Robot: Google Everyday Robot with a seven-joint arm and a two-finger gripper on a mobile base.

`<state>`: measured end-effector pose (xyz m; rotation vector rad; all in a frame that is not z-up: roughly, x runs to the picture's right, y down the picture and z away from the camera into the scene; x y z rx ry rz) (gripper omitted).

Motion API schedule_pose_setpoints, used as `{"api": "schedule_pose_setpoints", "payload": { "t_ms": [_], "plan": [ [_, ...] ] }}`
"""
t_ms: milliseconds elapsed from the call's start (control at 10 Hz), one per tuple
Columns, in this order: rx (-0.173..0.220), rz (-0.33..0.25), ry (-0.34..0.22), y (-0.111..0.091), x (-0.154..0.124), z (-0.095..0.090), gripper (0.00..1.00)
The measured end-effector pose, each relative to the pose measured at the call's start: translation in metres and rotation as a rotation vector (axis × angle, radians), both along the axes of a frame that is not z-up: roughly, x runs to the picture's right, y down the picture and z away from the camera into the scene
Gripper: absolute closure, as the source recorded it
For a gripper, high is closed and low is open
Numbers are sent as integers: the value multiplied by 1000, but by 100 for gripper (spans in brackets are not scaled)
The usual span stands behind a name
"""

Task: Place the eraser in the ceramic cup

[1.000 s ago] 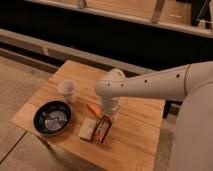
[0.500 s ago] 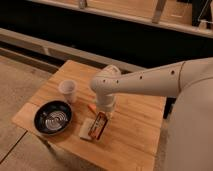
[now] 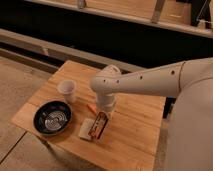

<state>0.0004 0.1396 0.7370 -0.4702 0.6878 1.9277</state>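
The eraser (image 3: 100, 125), a flat reddish-brown block with a dark rim, is held in my gripper above the wooden table's front middle. My gripper (image 3: 104, 113) points down from the white arm, right over the eraser's far end. The wrist hides where the gripper meets the eraser. The ceramic cup (image 3: 67, 91), small and white, stands upright to the left of the gripper, about a hand-width away.
A pale beige block (image 3: 87, 129) lies on the table, below and left of the raised eraser. A small orange carrot-shaped piece (image 3: 91, 108) lies just left of the gripper. A black bowl with a spiral pattern (image 3: 52, 117) sits at the table's front left. A dark bench runs behind the table.
The arm has hardly moved and the wrist is still over the eraser. The eraser has shifted slightly with the gripper.
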Motion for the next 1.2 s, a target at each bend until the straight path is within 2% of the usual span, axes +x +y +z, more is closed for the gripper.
{"api": "schedule_pose_setpoints", "payload": {
  "t_ms": [1000, 1100, 1200],
  "plan": [
    [1, -1, -1, -2, -2, 0, 100],
    [6, -1, 3, -8, -2, 0, 100],
    [28, -15, 3, -24, -10, 0, 100]
  ]
}}
